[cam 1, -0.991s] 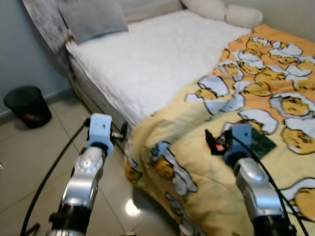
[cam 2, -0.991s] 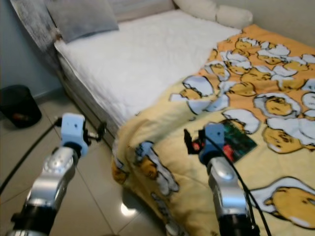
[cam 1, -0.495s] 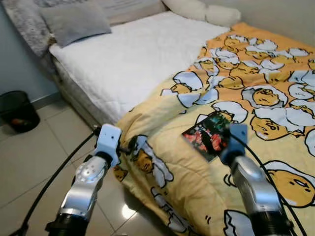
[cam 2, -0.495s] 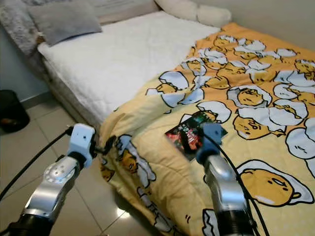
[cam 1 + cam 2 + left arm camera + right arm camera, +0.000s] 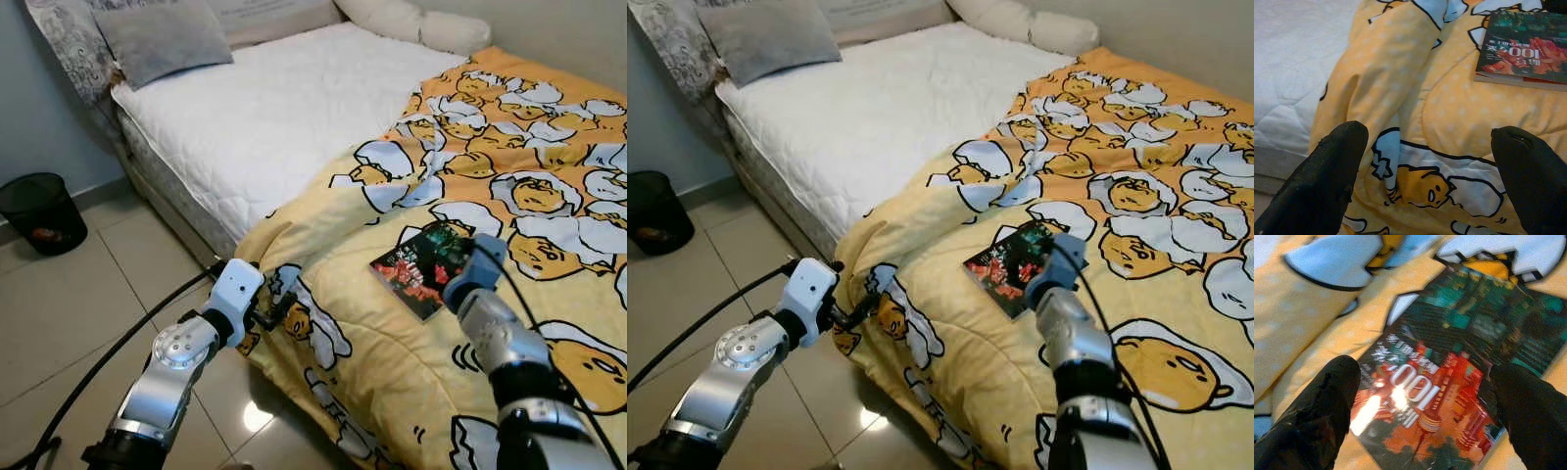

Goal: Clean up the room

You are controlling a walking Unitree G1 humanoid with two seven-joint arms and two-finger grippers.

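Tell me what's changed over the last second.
The camera shifted as the robot moved closer. The right gripper, open, has come over the book; the left gripper, open, has closed in on the blanket edge. Nothing is grasped. Book and blanket lie unmoved on the bed.

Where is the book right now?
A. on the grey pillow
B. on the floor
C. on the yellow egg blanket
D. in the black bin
C: the book lies flat on the yellow blanket, just ahead of the open right gripper.
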